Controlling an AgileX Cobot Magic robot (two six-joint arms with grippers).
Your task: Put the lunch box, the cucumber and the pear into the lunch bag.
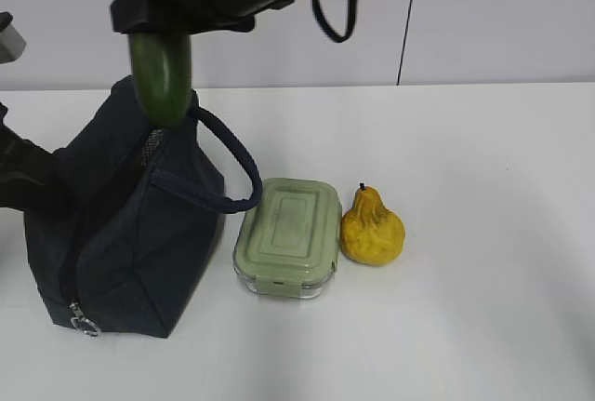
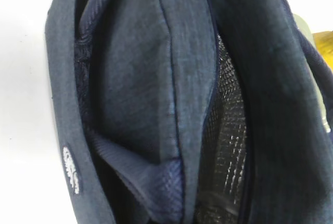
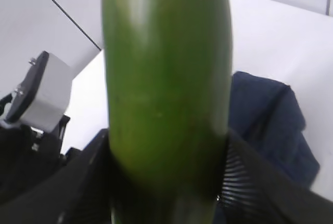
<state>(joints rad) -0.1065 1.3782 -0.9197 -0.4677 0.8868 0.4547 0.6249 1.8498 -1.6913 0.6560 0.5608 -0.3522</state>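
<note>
My right gripper (image 1: 163, 27) reaches across from the top and is shut on the dark green cucumber (image 1: 161, 75), held upright just above the open top of the navy lunch bag (image 1: 130, 233). In the right wrist view the cucumber (image 3: 166, 89) fills the middle between the black fingers (image 3: 78, 193). My left gripper (image 1: 37, 187) is at the bag's left side. In the left wrist view the bag's rim fabric (image 2: 135, 78) runs down to the jaws, which are hidden, and the silvery lining (image 2: 223, 146) shows. The lunch box (image 1: 288, 233) and the pear (image 1: 372, 229) sit on the table right of the bag.
The bag's loop handle (image 1: 237, 164) hangs out towards the lunch box. A metal ring pull (image 1: 85, 327) hangs at the bag's lower front corner. The white table (image 1: 483, 280) is bare on the right. A black cable (image 1: 335, 10) hangs behind.
</note>
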